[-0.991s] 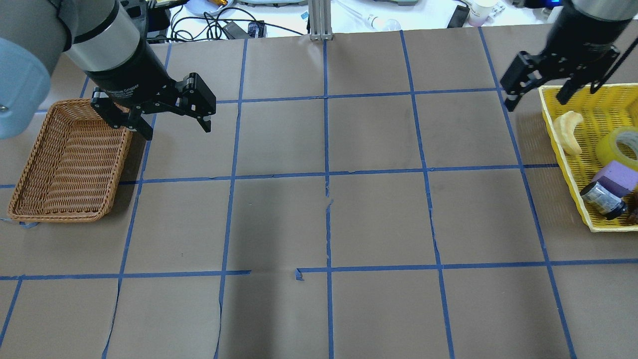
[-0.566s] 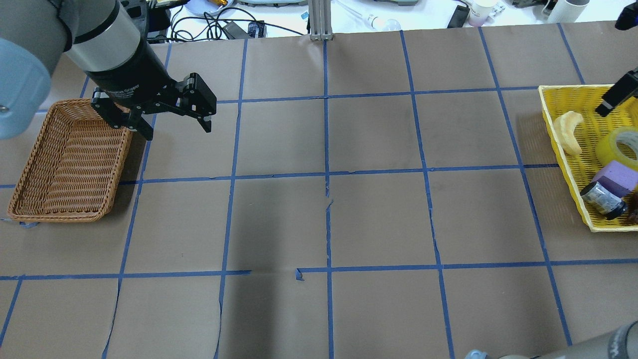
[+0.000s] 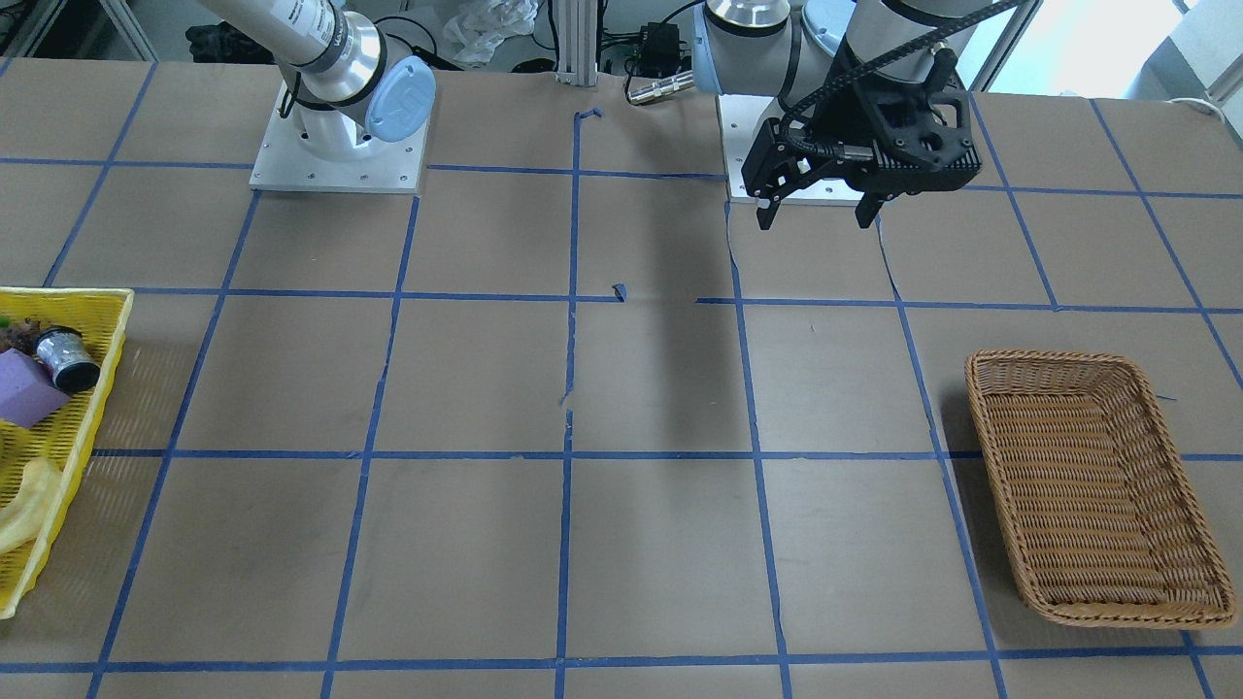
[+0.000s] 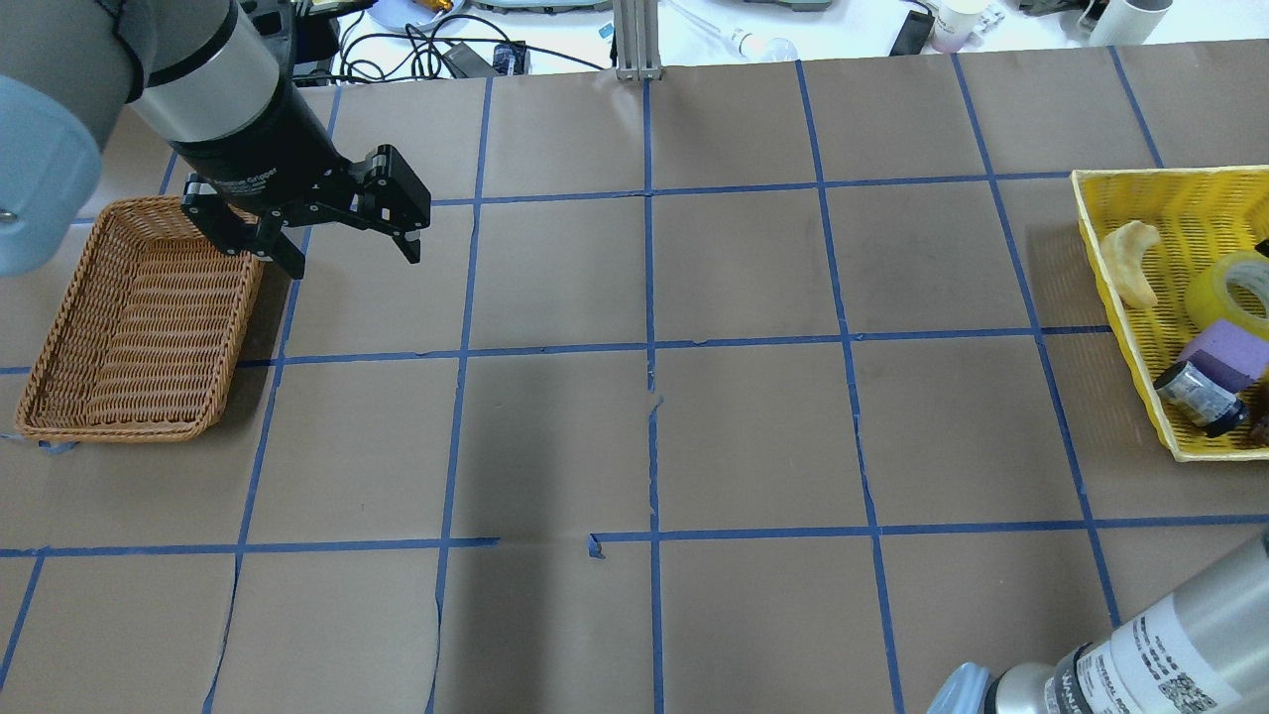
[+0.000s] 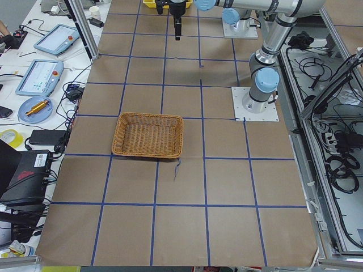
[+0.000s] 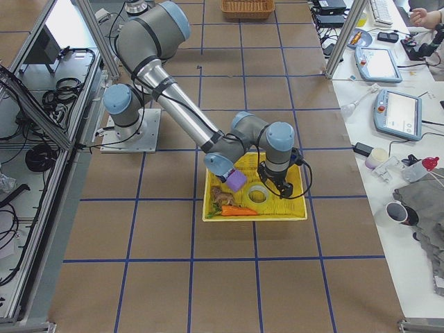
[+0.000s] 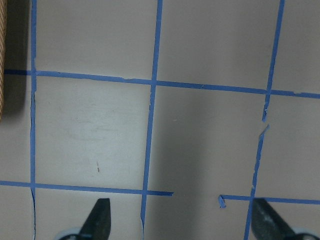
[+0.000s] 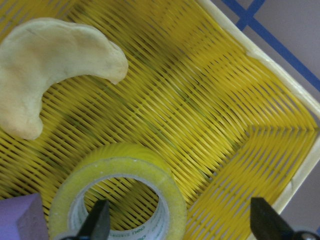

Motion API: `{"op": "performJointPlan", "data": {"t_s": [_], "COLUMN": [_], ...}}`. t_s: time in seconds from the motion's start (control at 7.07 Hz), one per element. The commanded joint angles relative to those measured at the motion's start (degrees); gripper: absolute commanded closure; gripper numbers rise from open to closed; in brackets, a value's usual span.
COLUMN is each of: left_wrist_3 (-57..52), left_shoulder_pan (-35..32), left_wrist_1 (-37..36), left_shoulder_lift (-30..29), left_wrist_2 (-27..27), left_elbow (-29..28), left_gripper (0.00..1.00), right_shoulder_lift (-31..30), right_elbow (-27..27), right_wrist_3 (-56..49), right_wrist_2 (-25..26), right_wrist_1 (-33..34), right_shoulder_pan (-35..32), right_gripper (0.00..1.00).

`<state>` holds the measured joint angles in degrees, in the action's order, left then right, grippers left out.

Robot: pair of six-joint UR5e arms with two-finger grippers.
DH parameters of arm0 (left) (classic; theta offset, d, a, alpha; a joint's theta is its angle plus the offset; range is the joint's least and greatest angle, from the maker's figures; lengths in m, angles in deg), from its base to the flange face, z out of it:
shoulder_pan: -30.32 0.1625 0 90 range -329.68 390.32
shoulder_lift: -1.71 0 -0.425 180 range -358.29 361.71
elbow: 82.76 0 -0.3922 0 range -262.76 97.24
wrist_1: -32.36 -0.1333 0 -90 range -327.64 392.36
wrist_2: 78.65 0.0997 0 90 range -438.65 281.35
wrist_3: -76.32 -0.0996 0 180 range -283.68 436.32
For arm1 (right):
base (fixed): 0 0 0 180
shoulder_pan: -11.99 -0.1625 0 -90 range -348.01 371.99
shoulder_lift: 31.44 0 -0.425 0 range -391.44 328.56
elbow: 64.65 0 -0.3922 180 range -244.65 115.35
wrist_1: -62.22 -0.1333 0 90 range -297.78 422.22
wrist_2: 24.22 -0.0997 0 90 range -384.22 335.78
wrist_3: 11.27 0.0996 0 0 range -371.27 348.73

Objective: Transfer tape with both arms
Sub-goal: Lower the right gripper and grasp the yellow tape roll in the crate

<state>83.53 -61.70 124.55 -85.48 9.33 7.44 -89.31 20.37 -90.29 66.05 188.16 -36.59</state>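
Observation:
The tape (image 4: 1234,288), a yellow translucent roll with a white printed core, lies flat in the yellow basket (image 4: 1100,238) at the table's right edge. In the right wrist view the tape (image 8: 120,200) sits low in the frame, under one finger and partly between the two. My right gripper (image 8: 182,224) is open and hovers well above the basket floor; it also shows in the exterior right view (image 6: 281,187), beside the tape (image 6: 258,196). My left gripper (image 4: 354,263) is open and empty, held high beside the wicker basket (image 4: 129,327); it also shows in the front-facing view (image 3: 814,223).
The yellow basket also holds a pale curved piece (image 4: 1133,260), a purple block (image 4: 1224,355) and a small silver-black cylinder (image 4: 1198,395). The right forearm (image 4: 1140,654) crosses the bottom right corner. The wicker basket (image 3: 1097,485) holds nothing. Blue tape lines grid the brown table.
My right gripper has swung from the yellow basket's far left corner to the right and down over the tape, leaving the overhead view. The right forearm entered at bottom right. Left arm still.

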Motion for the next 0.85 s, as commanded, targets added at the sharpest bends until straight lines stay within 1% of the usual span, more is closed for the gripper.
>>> {"op": "performJointPlan", "data": {"t_s": [0.0,0.14,0.28,0.42,0.57,0.71], "left_wrist_3": [0.0,0.0,0.0,0.0,0.0,0.0], "left_shoulder_pan": [0.0,0.08,0.17,0.17,0.17,0.17], "left_wrist_1": [0.0,-0.09,-0.09,-0.09,0.0,0.0], "left_shoulder_lift": [0.0,-0.09,0.09,0.09,0.09,0.18], "left_wrist_2": [0.0,0.0,0.08,0.08,0.35,0.17], "left_elbow": [0.07,0.16,0.33,0.42,0.51,0.51], "left_gripper": [0.0,0.0,0.0,0.0,0.0,0.0], "right_shoulder_lift": [3.03,3.03,3.99,4.43,4.52,4.09], "right_elbow": [0.41,0.5,0.59,0.59,0.76,0.76], "right_wrist_3": [-0.35,-0.87,-0.96,-0.87,-0.79,-0.96], "right_wrist_2": [0.6,1.74,1.92,1.92,1.75,1.75], "right_wrist_1": [2.73,2.55,2.38,2.2,2.03,1.76], "right_shoulder_pan": [1.29,1.38,1.38,1.38,1.38,1.3], "right_gripper": [0.0,0.0,0.13,0.65,0.91,1.0]}}
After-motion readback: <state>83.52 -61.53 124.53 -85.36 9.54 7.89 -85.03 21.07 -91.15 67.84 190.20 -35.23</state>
